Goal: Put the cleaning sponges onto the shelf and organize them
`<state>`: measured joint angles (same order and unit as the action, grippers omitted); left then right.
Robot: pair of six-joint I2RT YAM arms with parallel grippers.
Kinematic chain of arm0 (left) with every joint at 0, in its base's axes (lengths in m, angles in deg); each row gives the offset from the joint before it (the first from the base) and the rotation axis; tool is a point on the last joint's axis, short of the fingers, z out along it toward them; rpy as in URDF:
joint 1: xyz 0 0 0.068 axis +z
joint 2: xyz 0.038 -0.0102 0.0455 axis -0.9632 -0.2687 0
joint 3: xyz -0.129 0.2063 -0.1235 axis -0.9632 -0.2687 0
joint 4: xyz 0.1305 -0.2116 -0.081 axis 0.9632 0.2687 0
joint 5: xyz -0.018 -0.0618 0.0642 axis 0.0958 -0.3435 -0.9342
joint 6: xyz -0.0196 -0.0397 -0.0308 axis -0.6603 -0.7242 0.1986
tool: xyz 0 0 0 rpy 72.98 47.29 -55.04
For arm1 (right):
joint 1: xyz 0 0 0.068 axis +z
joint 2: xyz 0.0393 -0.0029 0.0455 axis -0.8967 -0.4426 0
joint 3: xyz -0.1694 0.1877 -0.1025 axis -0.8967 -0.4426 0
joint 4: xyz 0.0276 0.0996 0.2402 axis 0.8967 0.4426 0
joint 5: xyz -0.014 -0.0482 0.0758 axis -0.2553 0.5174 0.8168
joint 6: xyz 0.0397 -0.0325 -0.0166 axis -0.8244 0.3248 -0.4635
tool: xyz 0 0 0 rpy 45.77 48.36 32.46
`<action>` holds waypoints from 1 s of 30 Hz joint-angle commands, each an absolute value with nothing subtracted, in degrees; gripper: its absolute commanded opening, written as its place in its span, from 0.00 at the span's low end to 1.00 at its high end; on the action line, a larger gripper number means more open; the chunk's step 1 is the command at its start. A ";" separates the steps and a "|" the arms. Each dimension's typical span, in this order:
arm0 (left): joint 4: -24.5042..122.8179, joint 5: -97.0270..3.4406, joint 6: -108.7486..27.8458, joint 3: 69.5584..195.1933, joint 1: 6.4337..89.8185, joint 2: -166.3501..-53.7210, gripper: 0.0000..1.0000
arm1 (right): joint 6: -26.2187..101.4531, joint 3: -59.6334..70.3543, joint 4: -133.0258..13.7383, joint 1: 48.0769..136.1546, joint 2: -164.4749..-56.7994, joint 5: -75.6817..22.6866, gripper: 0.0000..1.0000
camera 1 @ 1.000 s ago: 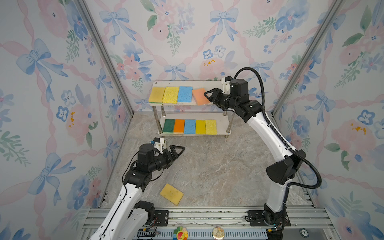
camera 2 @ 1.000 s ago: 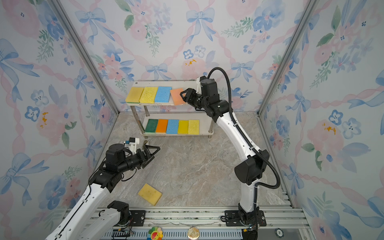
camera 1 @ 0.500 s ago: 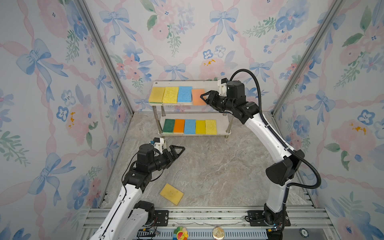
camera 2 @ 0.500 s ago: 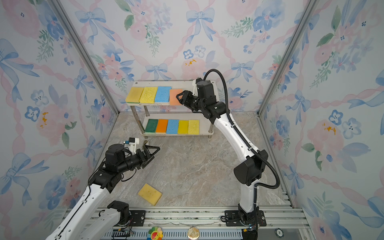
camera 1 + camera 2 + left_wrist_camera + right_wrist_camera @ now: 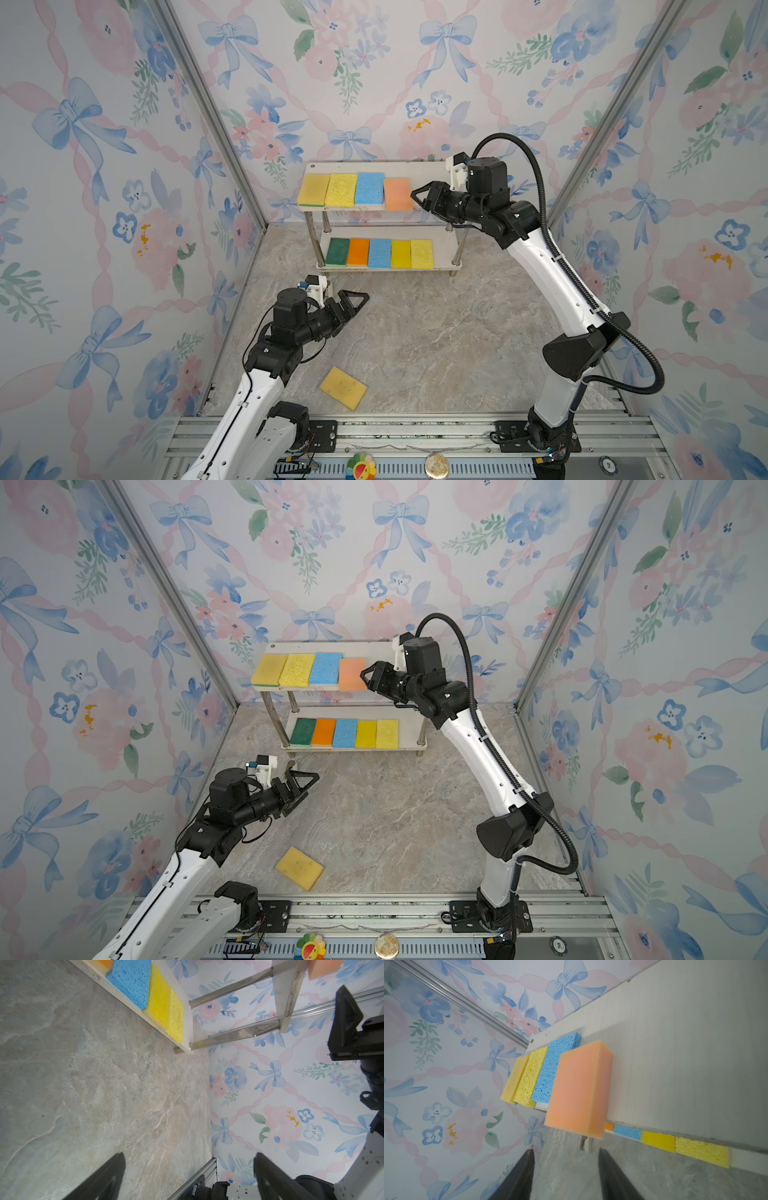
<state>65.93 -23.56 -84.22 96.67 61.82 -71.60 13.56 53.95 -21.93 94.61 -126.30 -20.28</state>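
The shelf (image 5: 430, 174) stands at the back wall. Its top board carries two yellow sponges (image 5: 328, 189), a blue one (image 5: 370, 187) and a peach sponge (image 5: 398, 194) (image 5: 579, 1088) that overhangs the front edge. The lower board (image 5: 445, 249) holds a green, an orange, a blue and two yellow sponges (image 5: 379, 253). One yellow sponge (image 5: 343, 387) (image 5: 300, 867) lies on the floor near the front rail. My right gripper (image 5: 416, 200) (image 5: 566, 1150) is open just right of the peach sponge, holding nothing. My left gripper (image 5: 356, 300) (image 5: 189, 1155) hovers open and empty above the floor, in front of the shelf.
Floral walls close in the marble floor (image 5: 436, 332) on three sides. A metal rail (image 5: 415, 428) with both arm bases runs along the front. The top board has bare room right of the peach sponge. The right arm (image 5: 552, 270) leans over the right side of the floor.
The peach sponge, skewed a second ago, now lies straighter beside the blue one. My right gripper has drawn back slightly from it. The left arm has not moved.
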 commanded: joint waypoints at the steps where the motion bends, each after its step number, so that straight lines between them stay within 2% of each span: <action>1: 66.37 -23.28 -83.08 96.81 62.20 -70.99 0.98 | 13.39 51.30 -17.73 95.63 -123.03 -14.39 0.53; 10: 66.38 -23.57 -82.99 97.42 62.22 -70.96 0.98 | 12.67 55.44 -16.90 100.48 -128.69 -12.64 0.54; 30: 67.17 -23.06 -82.47 95.86 62.73 -69.55 0.98 | 11.25 69.23 -17.38 100.49 -141.42 -17.55 0.56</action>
